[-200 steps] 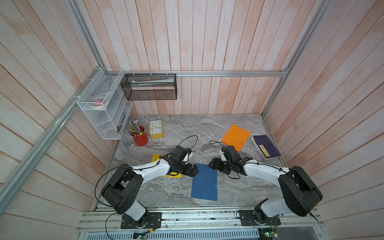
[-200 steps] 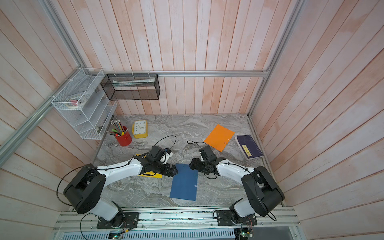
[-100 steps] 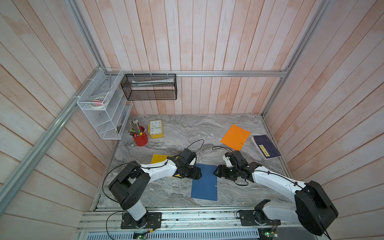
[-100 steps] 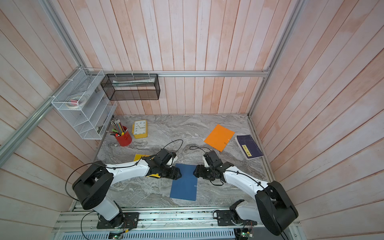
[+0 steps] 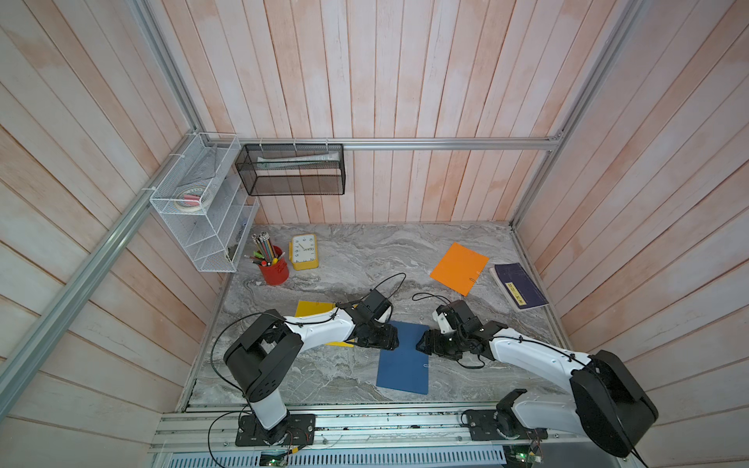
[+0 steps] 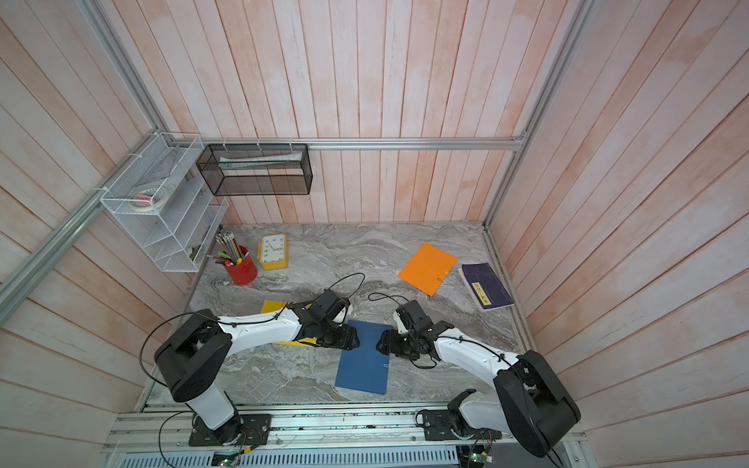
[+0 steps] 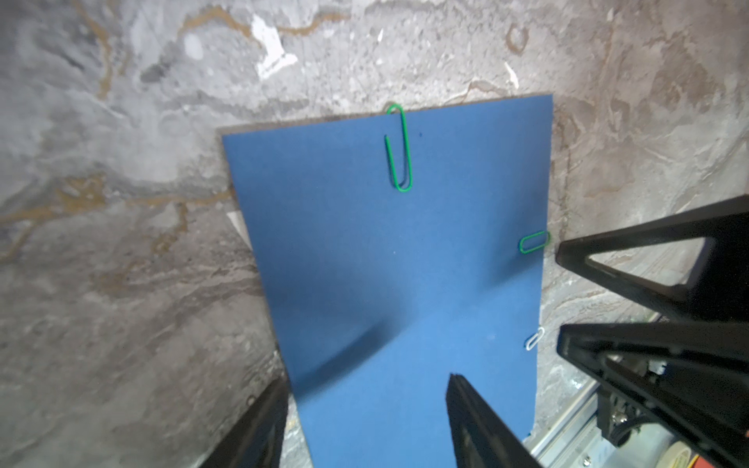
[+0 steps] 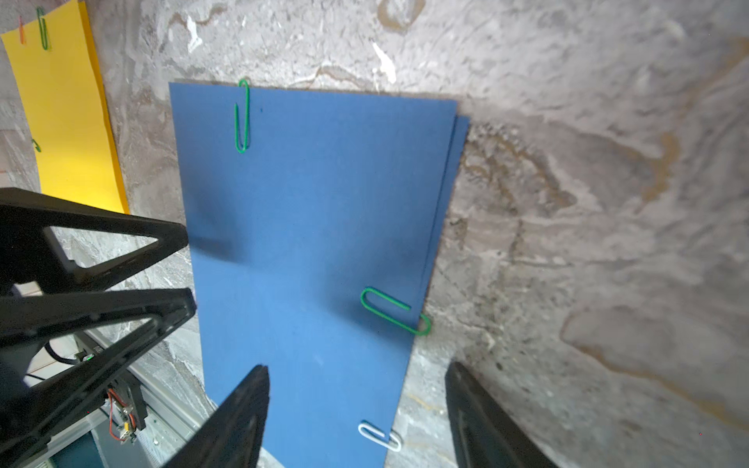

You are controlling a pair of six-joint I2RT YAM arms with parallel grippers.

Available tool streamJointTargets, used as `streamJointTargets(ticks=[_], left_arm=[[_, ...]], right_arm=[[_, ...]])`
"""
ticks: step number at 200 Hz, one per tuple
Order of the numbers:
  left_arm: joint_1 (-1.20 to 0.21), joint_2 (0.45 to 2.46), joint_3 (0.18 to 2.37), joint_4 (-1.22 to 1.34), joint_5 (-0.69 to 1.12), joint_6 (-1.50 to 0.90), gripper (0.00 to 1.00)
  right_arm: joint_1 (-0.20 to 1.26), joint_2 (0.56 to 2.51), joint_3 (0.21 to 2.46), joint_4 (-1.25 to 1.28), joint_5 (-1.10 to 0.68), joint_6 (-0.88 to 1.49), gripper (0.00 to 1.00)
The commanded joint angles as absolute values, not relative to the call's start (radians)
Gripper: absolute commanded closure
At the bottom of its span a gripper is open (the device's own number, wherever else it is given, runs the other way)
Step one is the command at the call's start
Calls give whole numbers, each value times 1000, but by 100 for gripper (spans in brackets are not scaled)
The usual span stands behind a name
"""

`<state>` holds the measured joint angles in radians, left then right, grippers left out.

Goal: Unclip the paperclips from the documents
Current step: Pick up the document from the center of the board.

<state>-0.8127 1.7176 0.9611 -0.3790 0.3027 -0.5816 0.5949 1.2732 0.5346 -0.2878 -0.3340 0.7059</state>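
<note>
Bright, even, diffuse light in both top views. Soft-edged shadows cross the blue sheet; wrist views blur toward their margins.

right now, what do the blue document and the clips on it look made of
Blue document: matte paper or thin card, no glare, a second sheet's edge showing. Green paperclips: bent wire, glossy coloured coating, probably plastic over metal. White paperclip: same form, white-coated or pale metal.
</note>
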Motion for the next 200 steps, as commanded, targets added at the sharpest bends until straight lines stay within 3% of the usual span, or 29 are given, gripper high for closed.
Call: streamJointTargets(ticks=[1,124,200], left_arm=[[-818,1695,960,-431,272,-605,34],[-818,1717,937,-430,285,-632,34],[-818,1702,907,-407,286,-649,34]], right_arm=[[602,1266,512,-297,-353,705,30],[648,1350,528,-193,-366,751,32],[647,1332,520,-214,-358,732,22]])
